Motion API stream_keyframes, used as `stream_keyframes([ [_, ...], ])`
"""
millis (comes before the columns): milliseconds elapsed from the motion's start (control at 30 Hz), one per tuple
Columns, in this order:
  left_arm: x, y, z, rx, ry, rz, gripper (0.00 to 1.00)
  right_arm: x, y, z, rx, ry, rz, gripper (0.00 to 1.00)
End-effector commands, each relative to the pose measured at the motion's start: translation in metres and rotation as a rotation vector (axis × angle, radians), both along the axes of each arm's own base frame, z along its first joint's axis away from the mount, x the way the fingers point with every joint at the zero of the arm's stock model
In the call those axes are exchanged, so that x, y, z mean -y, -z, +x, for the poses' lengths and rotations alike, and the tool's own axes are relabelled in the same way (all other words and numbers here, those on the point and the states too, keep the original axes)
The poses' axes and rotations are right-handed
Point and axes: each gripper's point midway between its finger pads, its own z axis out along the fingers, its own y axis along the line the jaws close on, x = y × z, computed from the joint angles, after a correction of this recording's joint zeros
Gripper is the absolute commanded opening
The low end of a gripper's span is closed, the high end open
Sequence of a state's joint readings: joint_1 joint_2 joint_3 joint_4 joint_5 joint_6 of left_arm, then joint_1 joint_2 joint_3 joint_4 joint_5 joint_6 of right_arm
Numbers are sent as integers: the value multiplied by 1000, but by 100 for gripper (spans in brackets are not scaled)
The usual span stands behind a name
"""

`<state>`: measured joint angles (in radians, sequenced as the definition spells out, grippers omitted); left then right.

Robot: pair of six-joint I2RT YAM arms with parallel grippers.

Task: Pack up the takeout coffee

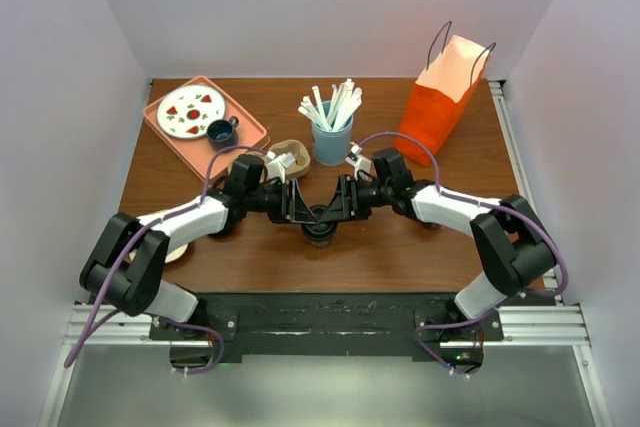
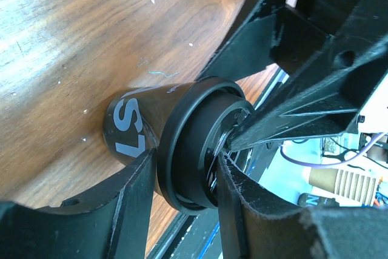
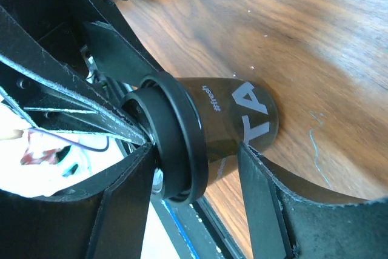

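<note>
- Lidded cup (image 1: pixel 319 231) stands mid-table (image 1: pixel 400 252); bag (image 1: pixel 440 97) at its 1 o'clock.
- Left gripper (image 1: pixel 303 205), reaching from 9 o'clock, clamps the cup, jaws half apart.
- Right gripper (image 1: pixel 338 203), from 3 o'clock, straddles it, jaws spread, gripping nothing.

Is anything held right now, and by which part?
The left gripper clamps the black coffee cup at its lid rim; the right gripper straddles its body, grip unclear.
</note>
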<state>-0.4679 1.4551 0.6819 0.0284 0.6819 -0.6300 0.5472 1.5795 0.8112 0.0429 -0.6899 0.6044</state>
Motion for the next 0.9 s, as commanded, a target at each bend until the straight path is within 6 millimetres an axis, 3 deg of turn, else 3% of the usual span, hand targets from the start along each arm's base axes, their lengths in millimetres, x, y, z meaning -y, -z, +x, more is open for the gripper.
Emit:
stream_keyframes([
  [0, -35, 66, -17, -89, -29, 254, 41, -6, 12, 1, -9, -17, 11, 56],
  [300, -32, 56, -4, -64, -21, 266, 47, 7, 31, -10, -48, 30, -29, 41],
  [533, -9, 3, 32, 23, -21, 193, 62, 15, 42, -19, -70, 32, -73, 39],
  [867, 4, -30, 36, 40, 26, 118, 66, 14, 37, -11, -60, 68, -95, 36],
])
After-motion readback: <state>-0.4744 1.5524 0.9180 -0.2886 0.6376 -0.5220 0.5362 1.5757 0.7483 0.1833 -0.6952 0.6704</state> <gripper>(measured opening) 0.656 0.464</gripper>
